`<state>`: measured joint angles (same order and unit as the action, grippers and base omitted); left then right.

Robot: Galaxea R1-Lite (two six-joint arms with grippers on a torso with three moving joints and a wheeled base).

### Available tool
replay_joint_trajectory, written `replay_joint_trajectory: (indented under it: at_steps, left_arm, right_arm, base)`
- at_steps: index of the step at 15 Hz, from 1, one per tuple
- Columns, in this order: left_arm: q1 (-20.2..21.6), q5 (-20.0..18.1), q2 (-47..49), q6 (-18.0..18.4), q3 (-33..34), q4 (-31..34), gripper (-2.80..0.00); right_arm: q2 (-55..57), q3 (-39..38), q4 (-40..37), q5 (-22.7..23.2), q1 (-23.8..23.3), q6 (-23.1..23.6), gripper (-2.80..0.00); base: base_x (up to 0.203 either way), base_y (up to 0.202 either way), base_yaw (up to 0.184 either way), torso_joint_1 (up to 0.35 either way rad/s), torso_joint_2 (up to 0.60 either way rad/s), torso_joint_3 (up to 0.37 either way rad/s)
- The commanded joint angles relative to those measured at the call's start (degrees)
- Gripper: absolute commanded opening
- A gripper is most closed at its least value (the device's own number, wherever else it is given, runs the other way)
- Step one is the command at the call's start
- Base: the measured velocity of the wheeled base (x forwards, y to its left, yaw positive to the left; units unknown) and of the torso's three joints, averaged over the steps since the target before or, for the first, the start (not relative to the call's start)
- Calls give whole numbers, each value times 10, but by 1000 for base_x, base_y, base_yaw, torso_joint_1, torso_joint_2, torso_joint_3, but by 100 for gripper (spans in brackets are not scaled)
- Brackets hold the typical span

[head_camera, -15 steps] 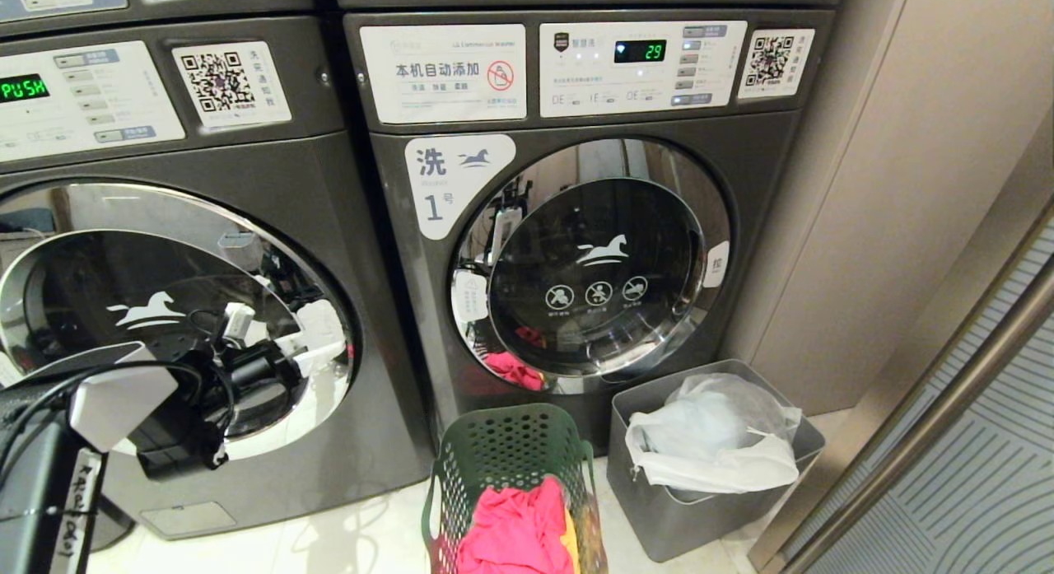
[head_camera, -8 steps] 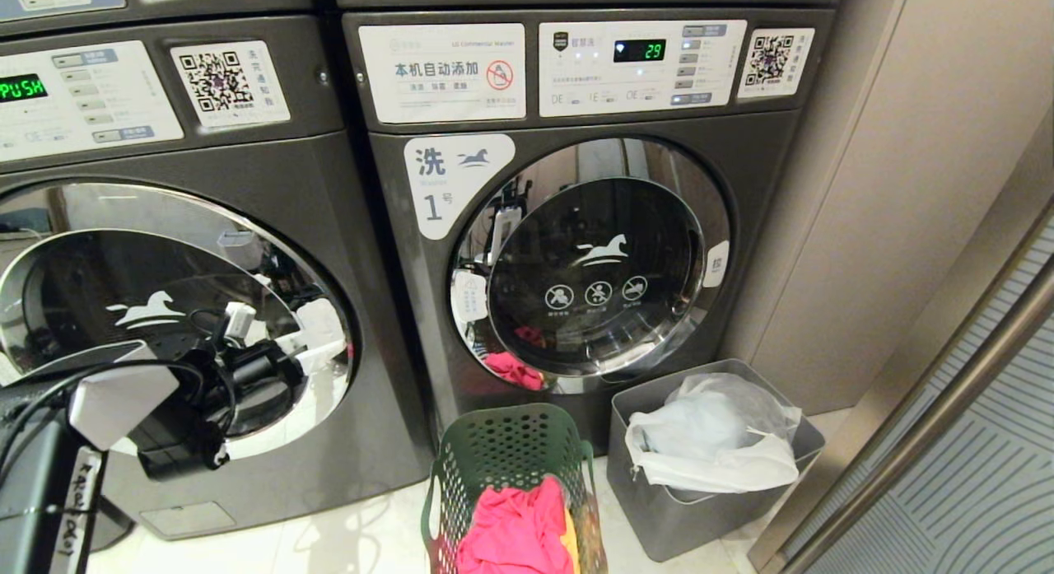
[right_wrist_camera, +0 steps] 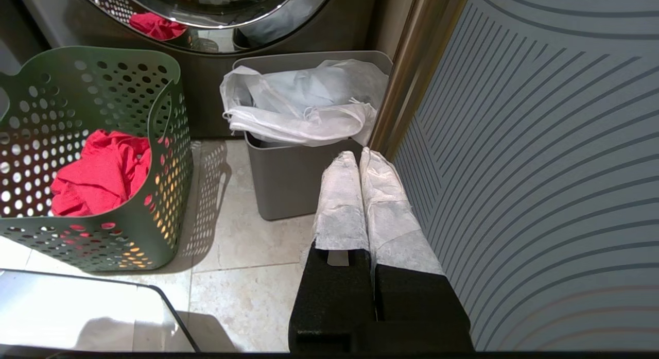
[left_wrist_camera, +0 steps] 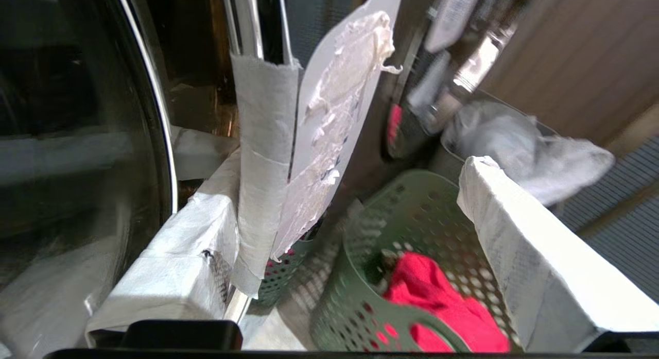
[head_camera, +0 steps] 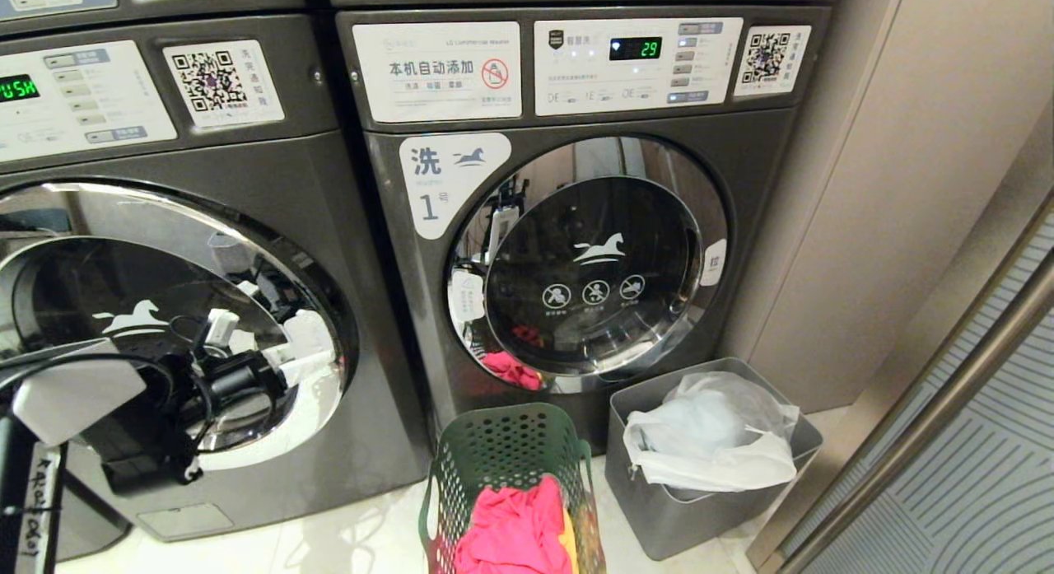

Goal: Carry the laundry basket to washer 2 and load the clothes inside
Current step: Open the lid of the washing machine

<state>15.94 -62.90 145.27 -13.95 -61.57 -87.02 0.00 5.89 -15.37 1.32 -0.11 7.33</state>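
A: Left gripper (left_wrist_camera: 355, 230) spread wide, empty, one padded finger by the chrome door ring of the left washer (head_camera: 189, 343), arm low at the near left.

B: Progress?

A: Basket (head_camera: 502, 467) stands on the floor before the machine marked 1 (head_camera: 576, 261); the clothes (head_camera: 515, 533) lie inside. Loading looks unstarted. Right gripper (right_wrist_camera: 360, 166) pressed shut, parked near the grey bin (right_wrist_camera: 288, 178).

The dark green plastic laundry basket with round holes (head_camera: 506, 475) stands on the floor in front of the dark grey washer marked 1 (head_camera: 568, 228). The pink-red clothes (head_camera: 515, 533) lie in it. The grey bin with a white bag (head_camera: 700, 467) stands just right of it. Another dark grey washer (head_camera: 181, 310) stands left, with the left tool (left_wrist_camera: 355, 245) near its round door.
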Motion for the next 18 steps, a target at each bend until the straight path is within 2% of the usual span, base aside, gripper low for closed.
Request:
replay_joint_trajectory:
  at_steps: [1,5,9,11,13,15,17,18]
  left_arm:
    - [33,7,-31,9,34,-6,0]
    - [84,5,-43,35,85,-6,0]
    - [92,5,-26,35,75,-6,0]
    - [107,5,-61,36,104,-7,0]
    - [135,5,-140,37,165,-6,0]
    - [180,6,-269,27,238,-7,0]
    - [266,7,-434,-5,297,-5,0]
    - [320,8,-514,-35,315,-2,0]
  right_arm:
    - [0,0,-1,0,0,0,-280]
    - [0,0,-1,1,0,0,-280]
    - [0,0,-1,0,0,0,-280]
    - [0,0,-1,0,0,1,-280]
    - [0,0,-1,0,-1,1,-280]
    - [0,0,-1,0,0,0,-280]
    - [0,0,-1,0,0,1,-280]
    - [0,0,-1,0,0,1,-280]
  base:
    - [0,0,0,0,0,0]
    - [0,0,0,0,0,0]
    - [0,0,0,0,0,0]
    - [0,0,0,0,0,0]
    - [0,0,0,0,0,0]
    - [0,0,0,0,0,0]
    - [0,0,0,0,0,0]
    - [0,0,0,0,0,0]
